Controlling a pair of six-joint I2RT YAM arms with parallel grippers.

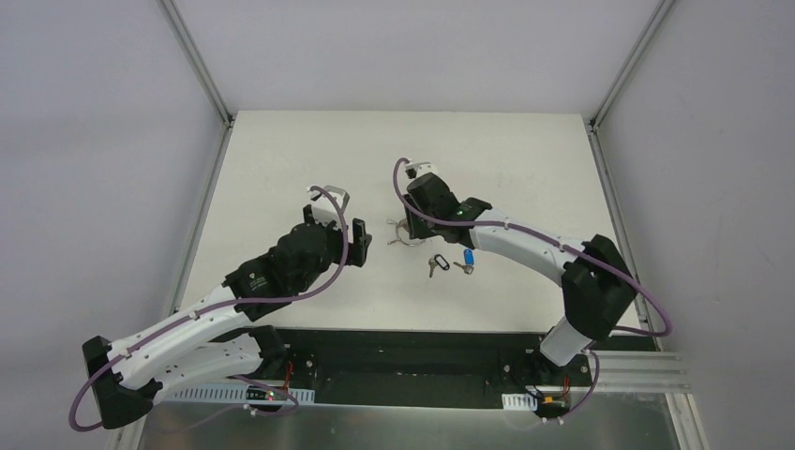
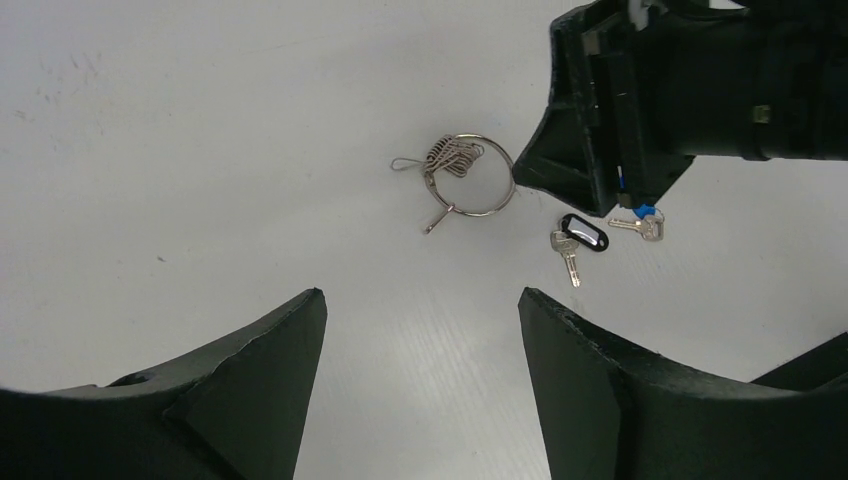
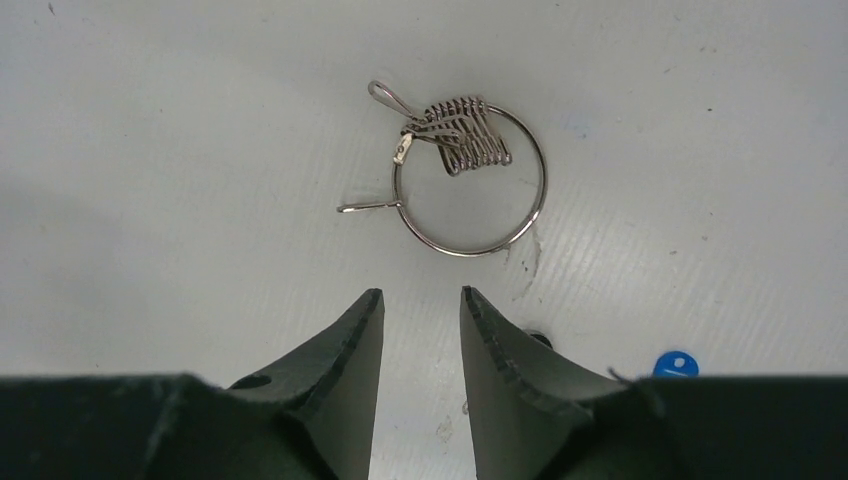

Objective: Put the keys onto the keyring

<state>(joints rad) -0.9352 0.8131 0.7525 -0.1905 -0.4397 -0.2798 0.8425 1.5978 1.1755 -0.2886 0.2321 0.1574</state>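
The keyring (image 1: 405,232) lies flat on the white table, a silver wire ring with a small coiled metal piece (image 3: 462,135) and a loose wire end sticking out. The black-headed key (image 1: 434,263) and the blue-headed key (image 1: 467,258) lie close together just to its right and nearer the bases. My right gripper (image 3: 422,292) hovers low beside the ring (image 3: 470,180), its jaws a narrow gap apart and empty. The blue head (image 3: 674,362) peeks from behind its right finger. My left gripper (image 2: 420,295) is wide open and empty, left of the ring (image 2: 478,176) and apart from it.
The left wrist view shows the right gripper's black fingers (image 2: 560,160) next to the ring, with the black key (image 2: 580,238) and blue key (image 2: 645,220) below them. The table (image 1: 525,159) is bordered by metal rails; white walls surround it.
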